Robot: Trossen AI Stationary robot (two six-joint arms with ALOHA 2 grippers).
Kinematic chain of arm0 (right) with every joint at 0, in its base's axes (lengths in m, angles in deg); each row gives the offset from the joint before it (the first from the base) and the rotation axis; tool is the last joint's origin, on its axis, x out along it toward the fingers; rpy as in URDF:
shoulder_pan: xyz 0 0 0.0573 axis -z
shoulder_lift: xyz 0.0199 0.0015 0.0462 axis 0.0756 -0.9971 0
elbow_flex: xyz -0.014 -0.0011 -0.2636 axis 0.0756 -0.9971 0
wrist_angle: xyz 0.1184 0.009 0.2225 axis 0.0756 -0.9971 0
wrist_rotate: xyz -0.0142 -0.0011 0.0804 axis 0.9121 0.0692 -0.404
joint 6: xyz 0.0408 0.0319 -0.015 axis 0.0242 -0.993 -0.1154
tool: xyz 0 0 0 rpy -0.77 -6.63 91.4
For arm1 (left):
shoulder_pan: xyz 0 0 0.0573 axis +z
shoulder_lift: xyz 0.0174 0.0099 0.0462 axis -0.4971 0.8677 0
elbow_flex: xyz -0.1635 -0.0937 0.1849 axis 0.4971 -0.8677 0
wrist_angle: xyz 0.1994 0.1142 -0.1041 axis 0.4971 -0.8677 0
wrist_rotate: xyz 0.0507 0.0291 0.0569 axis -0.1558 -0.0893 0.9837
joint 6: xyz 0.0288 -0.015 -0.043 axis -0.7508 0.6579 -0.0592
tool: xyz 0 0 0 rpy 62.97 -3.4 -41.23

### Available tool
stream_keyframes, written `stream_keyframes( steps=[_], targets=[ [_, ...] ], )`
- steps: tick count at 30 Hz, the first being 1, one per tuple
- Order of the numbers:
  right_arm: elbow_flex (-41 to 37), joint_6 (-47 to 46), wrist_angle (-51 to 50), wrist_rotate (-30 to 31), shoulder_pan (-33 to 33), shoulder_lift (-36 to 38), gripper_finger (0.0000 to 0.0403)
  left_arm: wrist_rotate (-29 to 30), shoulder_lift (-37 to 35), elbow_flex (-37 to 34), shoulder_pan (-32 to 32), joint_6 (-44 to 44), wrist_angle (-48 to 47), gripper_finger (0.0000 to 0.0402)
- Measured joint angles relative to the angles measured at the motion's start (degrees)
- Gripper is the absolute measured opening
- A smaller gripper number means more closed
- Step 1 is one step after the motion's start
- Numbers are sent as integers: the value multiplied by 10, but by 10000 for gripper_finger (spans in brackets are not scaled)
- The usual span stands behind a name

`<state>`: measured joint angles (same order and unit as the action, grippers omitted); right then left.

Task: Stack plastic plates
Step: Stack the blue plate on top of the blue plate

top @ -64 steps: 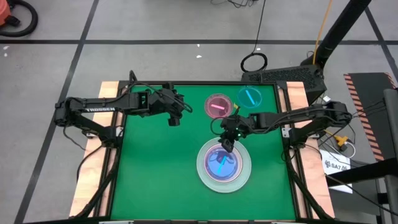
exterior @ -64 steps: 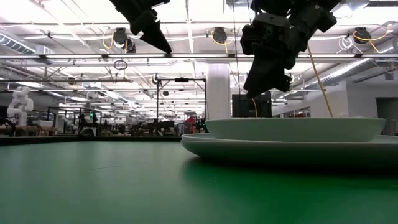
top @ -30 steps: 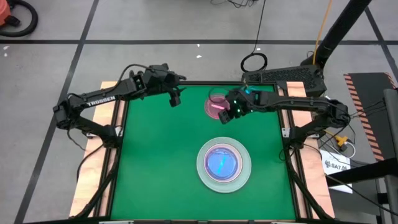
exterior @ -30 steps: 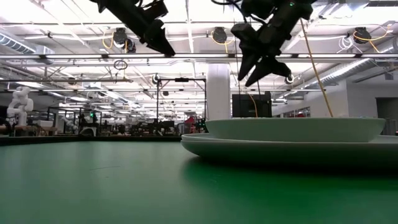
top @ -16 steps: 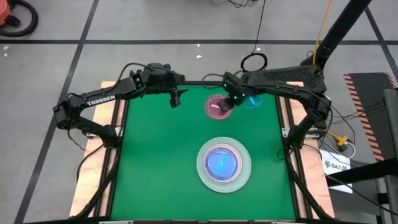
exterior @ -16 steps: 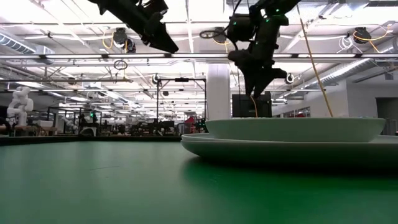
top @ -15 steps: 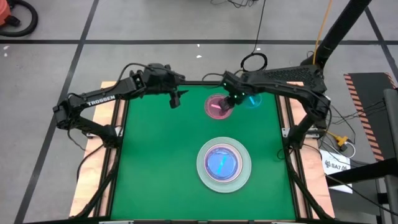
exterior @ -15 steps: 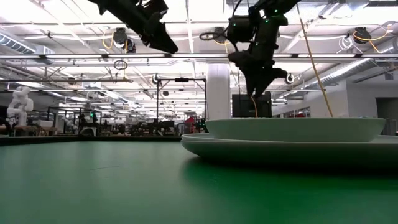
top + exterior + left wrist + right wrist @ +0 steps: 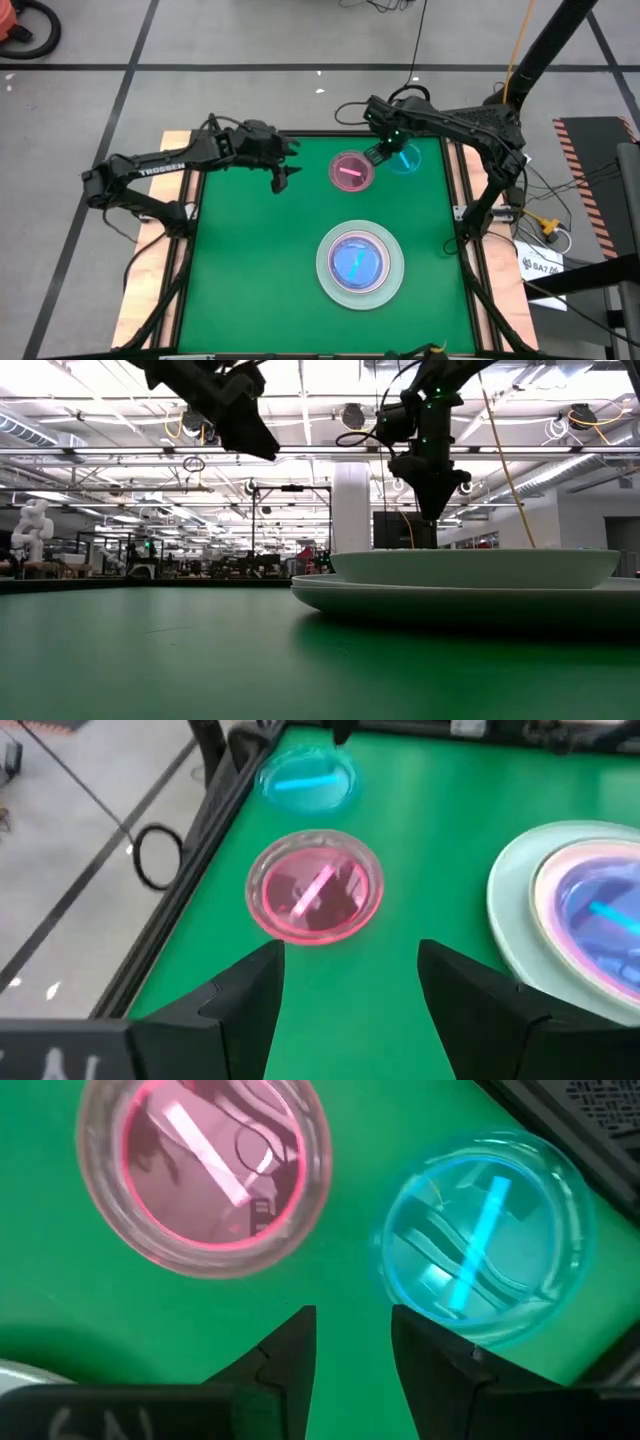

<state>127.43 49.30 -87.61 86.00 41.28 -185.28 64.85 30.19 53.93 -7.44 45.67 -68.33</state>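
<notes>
A stack of plates (image 9: 360,262) rests on the green mat near the table's middle. A large pale mint plate is at the bottom, with smaller ones nested in it. It fills the low view's right side (image 9: 470,585). A small pink plate (image 9: 352,171) and a small teal plate (image 9: 404,158) lie flat by the far edge. My right gripper (image 9: 381,153) hangs open above the gap between these two (image 9: 350,1342). My left gripper (image 9: 281,178) is open in the air to the left of the pink plate (image 9: 315,898).
A black raised frame (image 9: 300,133) borders the green mat along the far edge, close behind the teal plate. Bare mat (image 9: 250,270) lies left of the stack. Wooden side boards flank the mat.
My right gripper has moved from near the stack's far rim toward the far edge, to the gap between the pink and teal plates, and has turned as its arm swung round to the far side. My left gripper has stayed about in place. No plate has moved.
</notes>
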Motion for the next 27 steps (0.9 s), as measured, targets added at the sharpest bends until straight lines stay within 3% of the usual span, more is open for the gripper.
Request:
stream_keyframes(
  steps=[3, 11, 18, 21, 27],
  targets=[
    [0, 26, -6, 0, 13, 0, 128, 3, -35, -31, -3, 13, 23, 237],
    [-6, 47, 21, 15, 34, 0, 128, 13, -132, -35, -11, 16, 15, 237],
    [-74, 127, 107, 12, 36, -1, 128, 15, -136, -36, -36, -14, -30, 237],
    [-97, 204, 91, 12, 36, -1, 128, 21, -135, -36, -35, -17, -31, 237],
    [-113, 264, 41, 12, 36, -1, 128, 43, -135, -36, -35, -42, -32, 237]
  ],
)
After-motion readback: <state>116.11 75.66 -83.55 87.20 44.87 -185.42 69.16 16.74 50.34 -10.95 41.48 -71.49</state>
